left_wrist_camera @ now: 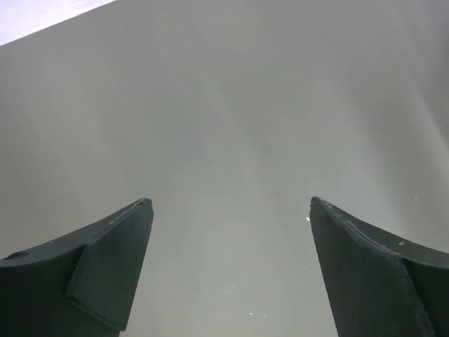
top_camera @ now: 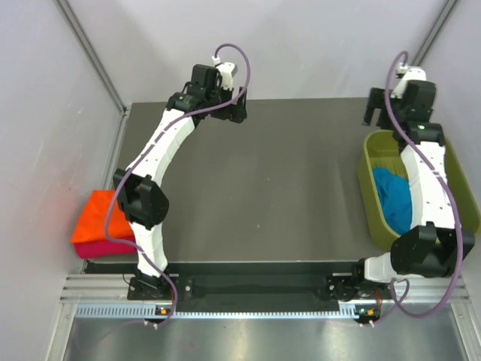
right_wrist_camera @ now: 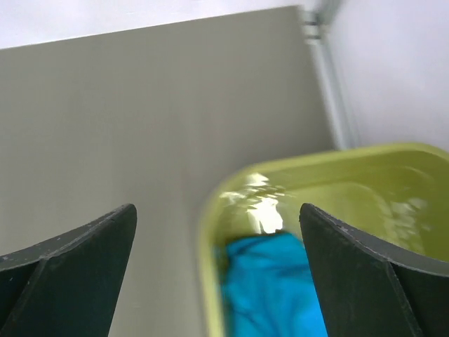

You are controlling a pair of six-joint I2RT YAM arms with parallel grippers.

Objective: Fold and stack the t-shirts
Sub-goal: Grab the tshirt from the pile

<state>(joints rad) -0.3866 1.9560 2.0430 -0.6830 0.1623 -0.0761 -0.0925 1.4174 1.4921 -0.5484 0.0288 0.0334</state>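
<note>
Spread wide apart at the right gripper [right_wrist_camera: 217, 210], with nothing held, hanging above the far end of the green basket [right_wrist_camera: 365, 158]. Just below and a bit nearer, down inside that basket, a teal-blue t-shirt [right_wrist_camera: 280, 281], all bunched up and not folded yet. Spread wide apart at the left gripper [left_wrist_camera: 231, 203] too, with nothing held, up over the bare far side of the table [top_camera: 285, 180], well apart from any cloth. Way over at the near left, an orange t-shirt [top_camera: 96, 218] lying folded on top of a magenta-pink t-shirt [top_camera: 101, 247]. Probably soft, light and floppy, that blue one, so likely to sag and droop when lifted, not break. Best to pinch a thick fold near the top of the heap, grabbing cloth only and not the basket wall. Likely to need both grippers after that, one at each shoulder, to lay it flat. Could slip out if pinched by a thin edge.
</note>
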